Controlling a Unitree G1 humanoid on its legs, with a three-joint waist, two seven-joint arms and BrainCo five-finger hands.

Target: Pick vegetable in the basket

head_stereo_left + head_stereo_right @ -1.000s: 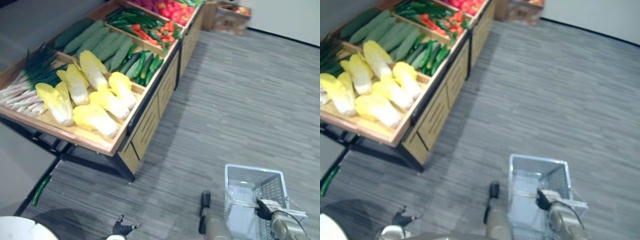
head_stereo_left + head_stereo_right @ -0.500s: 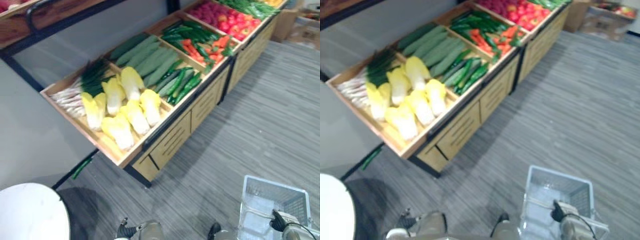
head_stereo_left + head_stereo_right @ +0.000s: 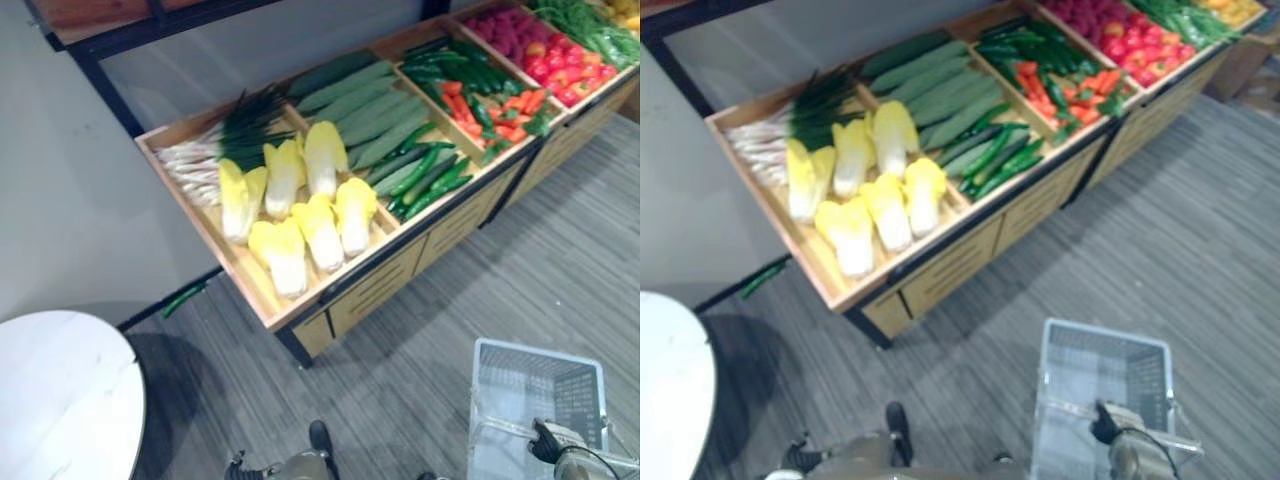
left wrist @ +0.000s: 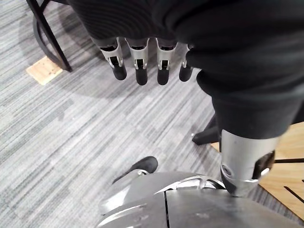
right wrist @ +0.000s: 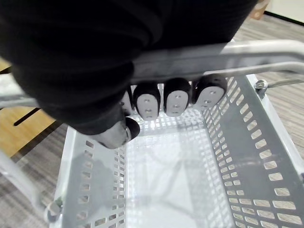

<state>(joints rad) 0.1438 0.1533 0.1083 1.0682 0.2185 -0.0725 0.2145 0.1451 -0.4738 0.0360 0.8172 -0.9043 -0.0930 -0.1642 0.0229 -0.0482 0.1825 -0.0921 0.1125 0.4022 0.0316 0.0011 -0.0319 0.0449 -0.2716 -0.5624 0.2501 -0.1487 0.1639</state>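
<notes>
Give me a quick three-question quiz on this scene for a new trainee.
1. True or false: the basket already holds a vegetable.
2. Which hand grips the basket's handle: A, left hand; B, right hand?
3. Fill in: the yellow cabbages lie between the cucumbers and the green ____.
Key: 1 false, it is empty. 2 B; the left hand hangs open above the floor. 3 onions.

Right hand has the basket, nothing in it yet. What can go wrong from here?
1. The right hand is curled round the handle of the basket alone; loading could swing or tilt it.
2. A green vegetable lies on the floor beside the stand: possible slip on approach.
</notes>
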